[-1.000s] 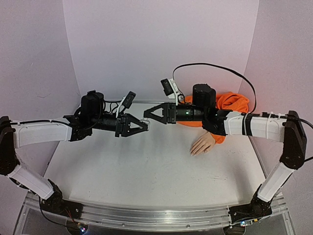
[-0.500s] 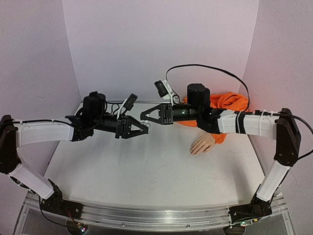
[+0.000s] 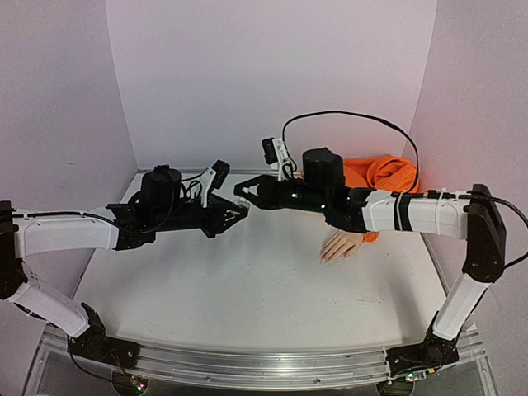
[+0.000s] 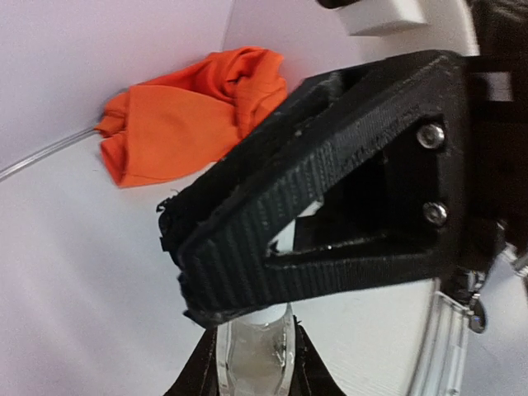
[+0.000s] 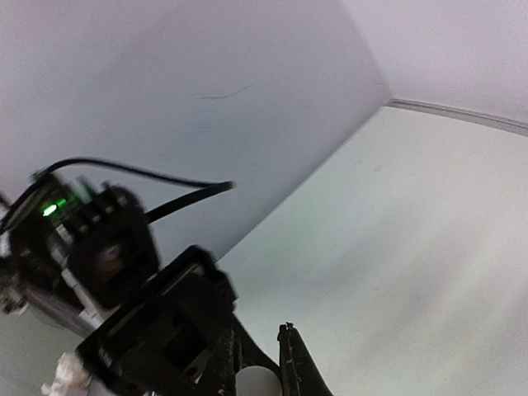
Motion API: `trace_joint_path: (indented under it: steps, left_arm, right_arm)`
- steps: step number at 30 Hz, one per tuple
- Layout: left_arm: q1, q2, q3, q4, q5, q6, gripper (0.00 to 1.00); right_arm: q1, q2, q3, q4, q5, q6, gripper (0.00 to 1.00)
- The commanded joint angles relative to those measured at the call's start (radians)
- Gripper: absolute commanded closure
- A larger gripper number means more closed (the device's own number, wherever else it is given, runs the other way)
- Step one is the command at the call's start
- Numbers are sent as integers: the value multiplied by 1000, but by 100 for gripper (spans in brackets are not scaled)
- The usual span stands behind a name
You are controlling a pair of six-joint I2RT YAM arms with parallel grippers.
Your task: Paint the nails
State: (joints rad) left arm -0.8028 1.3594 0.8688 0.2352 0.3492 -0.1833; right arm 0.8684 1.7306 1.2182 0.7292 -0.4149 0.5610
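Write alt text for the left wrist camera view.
The right claw, black and ribbed, fills the frame, closed on the white cap of a clear bottle gripped by the left claw. Bunched orange fabric lies behind.

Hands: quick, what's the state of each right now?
Left hand: closed on the small clear bottle.
Right hand: closed, apparently on the bottle's white cap.
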Motion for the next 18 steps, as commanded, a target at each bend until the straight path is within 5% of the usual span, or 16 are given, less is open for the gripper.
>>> trace_joint_path:
  steps: [1, 4, 10, 18]
  left_arm:
    - [-21, -19, 56, 105, -530, 87, 100]
    - [-22, 11, 82, 105, -547, 80, 100]
    - [-24, 10, 60, 103, -450, 83, 100]
    - [-22, -55, -45, 85, -299, 91, 100]
  right_arm:
    - [173, 15, 87, -257, 662, 99, 100]
    - [263, 60, 172, -300, 810, 118, 100]
    - [266, 51, 198, -308, 791, 59, 100]
    - [202, -76, 125, -292, 599, -130, 52]
